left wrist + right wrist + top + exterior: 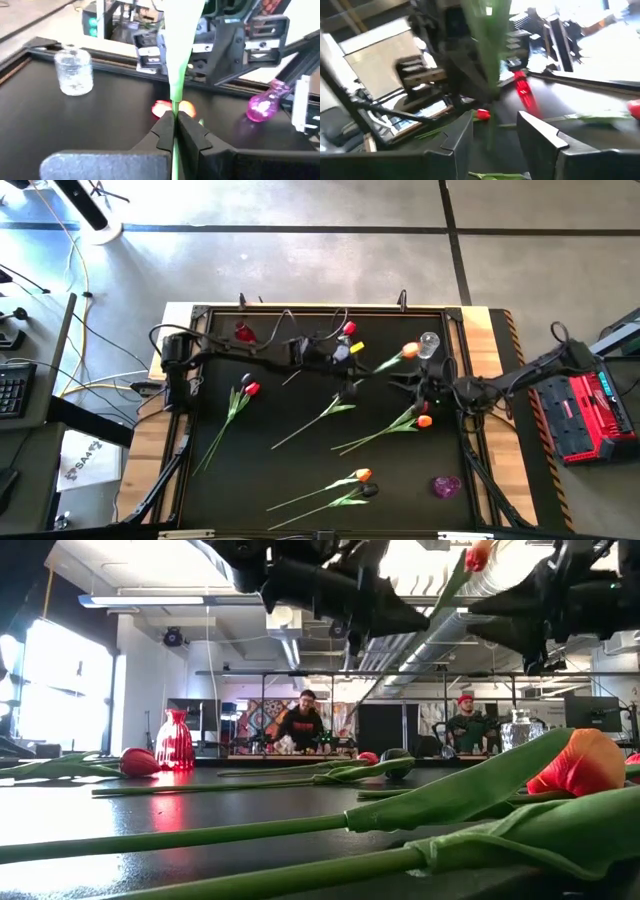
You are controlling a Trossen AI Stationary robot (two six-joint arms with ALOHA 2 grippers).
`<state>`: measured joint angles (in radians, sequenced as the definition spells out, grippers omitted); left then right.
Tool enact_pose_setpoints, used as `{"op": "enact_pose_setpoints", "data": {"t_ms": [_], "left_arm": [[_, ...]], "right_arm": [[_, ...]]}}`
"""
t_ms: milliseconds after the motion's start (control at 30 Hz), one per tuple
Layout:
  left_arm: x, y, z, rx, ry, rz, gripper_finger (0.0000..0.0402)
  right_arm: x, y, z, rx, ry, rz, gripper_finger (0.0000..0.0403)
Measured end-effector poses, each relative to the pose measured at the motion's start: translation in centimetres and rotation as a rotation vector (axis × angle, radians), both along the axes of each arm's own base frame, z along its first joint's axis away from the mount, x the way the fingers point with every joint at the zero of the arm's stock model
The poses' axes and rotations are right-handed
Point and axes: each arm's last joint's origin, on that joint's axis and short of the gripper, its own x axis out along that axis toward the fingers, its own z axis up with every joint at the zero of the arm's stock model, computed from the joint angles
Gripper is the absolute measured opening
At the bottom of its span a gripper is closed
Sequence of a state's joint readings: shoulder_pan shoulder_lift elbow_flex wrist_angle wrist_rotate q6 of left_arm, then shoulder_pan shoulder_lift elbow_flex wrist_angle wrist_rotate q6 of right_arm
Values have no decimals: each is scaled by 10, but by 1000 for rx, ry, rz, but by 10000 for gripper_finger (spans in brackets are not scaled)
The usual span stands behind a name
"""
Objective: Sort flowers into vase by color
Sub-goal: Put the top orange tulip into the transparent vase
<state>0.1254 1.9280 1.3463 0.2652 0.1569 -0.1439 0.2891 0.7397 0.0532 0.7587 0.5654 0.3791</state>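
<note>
My left gripper (174, 131) is shut on the green stem of an orange tulip (410, 351), held above the table's middle, with the head beside the clear glass vase (428, 343). My right gripper (495, 137) stands open just to the right of it (418, 386), nothing between its fingers. Other flowers lie flat on the black mat: a red and a black one (248, 387), a black one (350, 393), an orange one (424, 420), and an orange (362, 475) and a black one (370, 490) near the front. A red vase (243, 333) stands at the far left. My left gripper pinches the tulip's thin stem (174, 107) between its two fingers, below the long leaf (181, 30). The fingers come nearly level from the table's left. The flower is lifted clear of the mat, and its stem slants up to the head (478, 555).
A pink vase (446, 485) lies near the front right corner. A raised black frame (300, 310) runs round the mat. People sit behind a far table (300, 725) in the room. The two arms are close together over the mat's middle.
</note>
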Motion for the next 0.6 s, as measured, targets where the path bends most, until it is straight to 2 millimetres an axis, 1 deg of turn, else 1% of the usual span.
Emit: {"op": "enact_pose_setpoints", "data": {"t_ms": [100, 200, 267, 433, 533, 600], "left_arm": [[1, -7, -1, 20, -25, -9, 0], [1, -7, 1, 22, -42, -9, 0], [1, -7, 1, 15, -43, -7, 0], [3, -7, 1, 18, -60, -24, 0], [3, -8, 0, 19, -56, -29, 0], [3, -8, 0, 18, -53, -31, 0]], "right_arm": [[3, 6, 1, -54, -19, 19, 148], [7, 8, 2, -106, -20, 15, 163], [13, 9, 5, -148, -6, 7, 176], [31, 6, 19, -221, 35, -123, 202], [40, 5, 29, -239, 33, -149, 197], [44, 4, 31, -243, 44, -147, 178]]}}
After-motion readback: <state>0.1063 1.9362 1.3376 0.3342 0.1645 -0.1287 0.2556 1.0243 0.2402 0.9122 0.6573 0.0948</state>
